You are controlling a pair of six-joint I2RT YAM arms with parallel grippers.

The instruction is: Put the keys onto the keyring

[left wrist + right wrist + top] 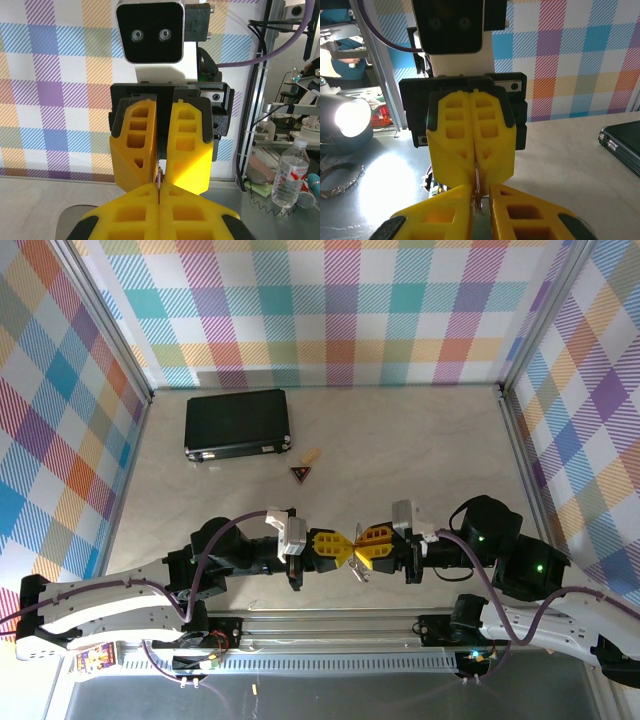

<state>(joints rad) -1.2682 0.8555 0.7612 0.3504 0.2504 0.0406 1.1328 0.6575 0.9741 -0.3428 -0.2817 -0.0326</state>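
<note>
Above the near edge of the tabletop (420, 460), the two yellow pincers meet tip to tip. The left pincer (346, 547) has its fingers pressed fully together on the keyring (477, 182), a thin metal loop standing out of its tips. The right pincer (360, 546) is part open at the keys (358, 573), whose silvery end hangs just below the meeting point, though the wrist views are too tight to show exactly where ring and keys join.
</note>
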